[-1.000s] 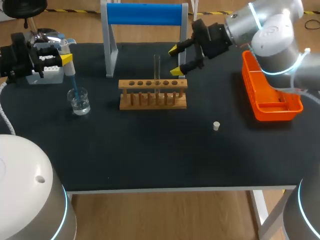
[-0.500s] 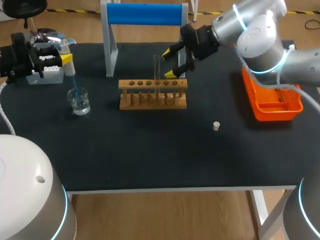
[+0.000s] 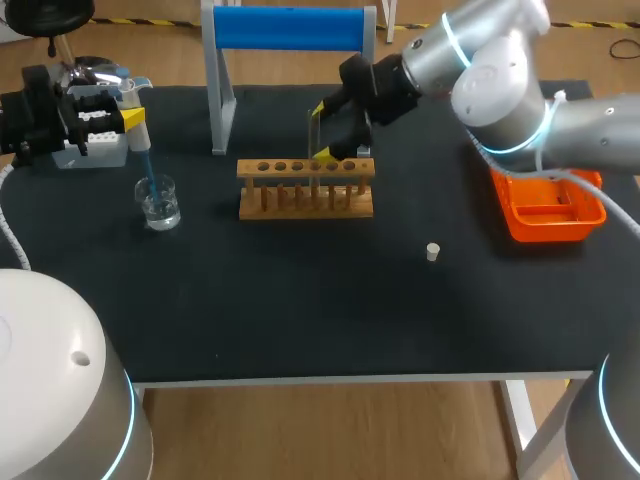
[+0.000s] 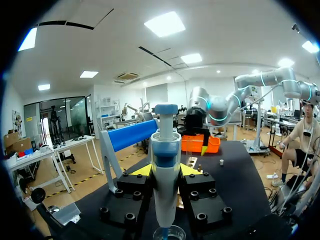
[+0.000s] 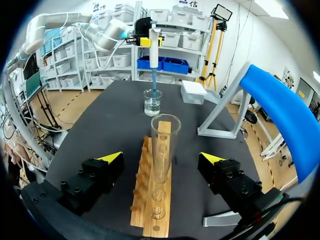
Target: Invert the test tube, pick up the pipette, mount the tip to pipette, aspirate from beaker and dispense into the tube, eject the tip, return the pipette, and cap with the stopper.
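**A:** Entry one, left tool (image 4: pixel 166 170). State?
**B:** Clenched on pipette (image 4: pixel 165 192), yellow tips pressed to its barrel from two sides. Holds it upright, blue tip pointing down below the tool into beaker (image 3: pixel 160 204). Clear liquid in the beaker.

**A:** Entry two, right tool (image 5: pixel 161 158). State?
**B:** Released. Fingers spread wide, one at each side of test tube (image 5: pixel 163 145), touching it on neither side.

**A:** Test tube, location?
**B:** Between the right tool's fingers, upright, open mouth up. Seated in wooden rack (image 5: pixel 149 210) directly under that tool.

**A:** Stopper (image 3: pixel 433 252)?
**B:** Loose on the dark surface (image 3: pixel 300 310), apart from the rack, well away from both tools, nearer the right one.

**A:** Remaining entries?
**B:** Orange tray (image 3: pixel 545 218), on the surface beside the right arm. Blue-barred stand (image 3: pixel 288 28), just beyond the rack, near the right tool. Beaker and pipette straight ahead of the right tool, past the far end of the rack.
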You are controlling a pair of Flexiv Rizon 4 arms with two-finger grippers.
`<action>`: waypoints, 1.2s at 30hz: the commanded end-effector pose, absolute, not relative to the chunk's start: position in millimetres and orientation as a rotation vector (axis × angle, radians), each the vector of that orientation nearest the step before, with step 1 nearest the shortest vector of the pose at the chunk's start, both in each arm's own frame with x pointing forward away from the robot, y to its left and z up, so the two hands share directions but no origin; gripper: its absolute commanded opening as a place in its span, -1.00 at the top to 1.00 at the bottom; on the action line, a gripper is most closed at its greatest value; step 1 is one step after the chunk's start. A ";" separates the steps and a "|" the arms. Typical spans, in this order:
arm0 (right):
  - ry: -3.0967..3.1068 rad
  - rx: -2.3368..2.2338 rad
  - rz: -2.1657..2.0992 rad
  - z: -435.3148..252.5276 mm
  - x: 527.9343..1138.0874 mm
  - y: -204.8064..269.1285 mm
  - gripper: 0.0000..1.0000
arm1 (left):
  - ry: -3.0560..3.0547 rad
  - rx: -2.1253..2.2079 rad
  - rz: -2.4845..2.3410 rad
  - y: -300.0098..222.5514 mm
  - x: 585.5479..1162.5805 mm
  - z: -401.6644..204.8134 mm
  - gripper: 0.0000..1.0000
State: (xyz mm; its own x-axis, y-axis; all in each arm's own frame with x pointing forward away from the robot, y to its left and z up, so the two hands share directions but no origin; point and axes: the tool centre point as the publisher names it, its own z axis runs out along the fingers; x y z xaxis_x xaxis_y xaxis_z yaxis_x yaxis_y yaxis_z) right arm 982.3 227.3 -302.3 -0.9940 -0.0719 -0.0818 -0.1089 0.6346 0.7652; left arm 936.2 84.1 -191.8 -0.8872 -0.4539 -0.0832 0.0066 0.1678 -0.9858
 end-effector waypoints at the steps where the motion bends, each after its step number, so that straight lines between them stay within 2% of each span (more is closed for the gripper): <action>1: 2.816 -0.159 1.295 -307.7 985.9 232.6 -1.00 | 2.092 -0.427 -1.767 83.6 936.1 -191.5 1.00; 36: 2.805 -0.144 1.290 -308.2 987.1 245.6 -1.00 | 2.092 -0.427 -1.767 83.6 936.1 -191.5 1.00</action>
State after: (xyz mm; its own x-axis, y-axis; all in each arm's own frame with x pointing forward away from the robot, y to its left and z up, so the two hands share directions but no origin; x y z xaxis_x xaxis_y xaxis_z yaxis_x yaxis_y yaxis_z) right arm 987.5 245.8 -311.3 -0.9943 -0.0642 -0.0851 -0.1064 0.6421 0.7592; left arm 936.2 84.1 -191.8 -0.8872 -0.4538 -0.0832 0.0066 0.1678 -0.9858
